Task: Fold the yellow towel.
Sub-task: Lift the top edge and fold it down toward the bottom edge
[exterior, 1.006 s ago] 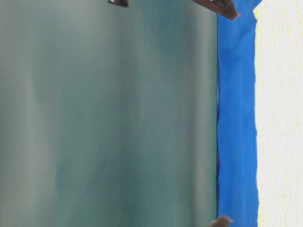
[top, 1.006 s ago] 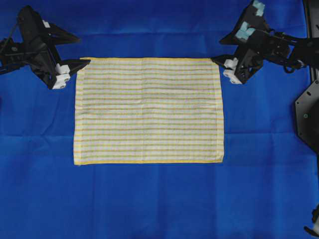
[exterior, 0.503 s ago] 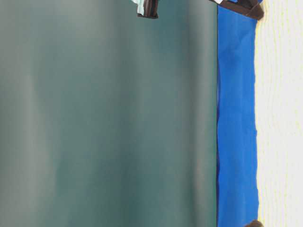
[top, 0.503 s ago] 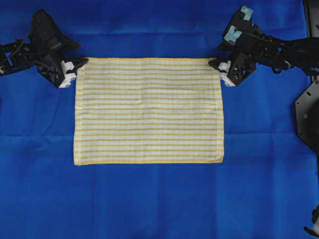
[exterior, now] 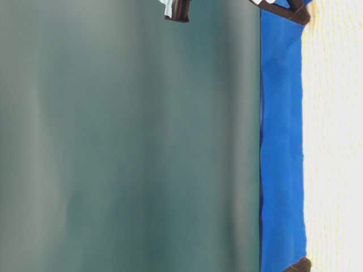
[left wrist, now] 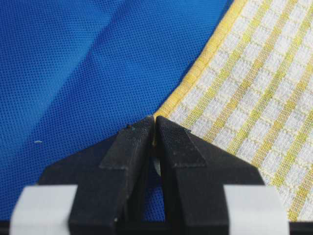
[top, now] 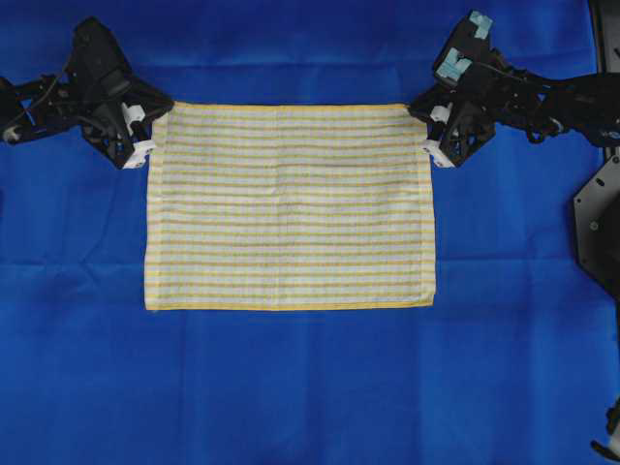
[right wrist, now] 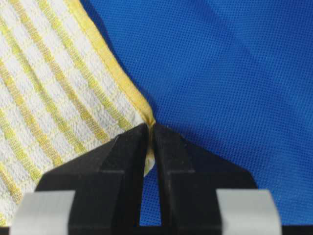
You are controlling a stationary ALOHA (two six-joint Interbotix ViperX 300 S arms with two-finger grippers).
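From above, the left hand (top: 147,131) sits at the far left corner of the yellow towel (top: 289,205), its dark fingers pressed together on the corner. The towel lies flat and spread out in the middle of the blue cloth (top: 291,387) that covers the surface, its long edges running left to right. At the far right corner the right hand (top: 433,129) is likewise closed on the towel.

The left wrist view gives what the overhead view cannot: the two black fingers (left wrist: 129,147) meet at their tips with the yellow hem of the towel (left wrist: 254,73) pinched between them, and the hem rises slightly toward the tips. The blue cloth (left wrist: 73,63) shows its fine weave and a soft crease.

The right wrist view shows the same at the other corner: the fingers (right wrist: 128,147) have closed on the hem, and a small tab of the towel (right wrist: 54,83) hangs between them below the pinch. The corner is drawn up into a point, with blue cloth (right wrist: 225,63) beside it.

The table-level view is turned on its side and mostly blurred. It shows a plain grey-green backdrop (exterior: 130,141), a strip of blue cloth (exterior: 282,141), and the pale towel (exterior: 334,141) along the right edge. Dark parts of the arms poke in at the top and bottom edges, too cropped to read any grip. At the right edge of the overhead view a dark metal plate (top: 596,218) rests on the surface.
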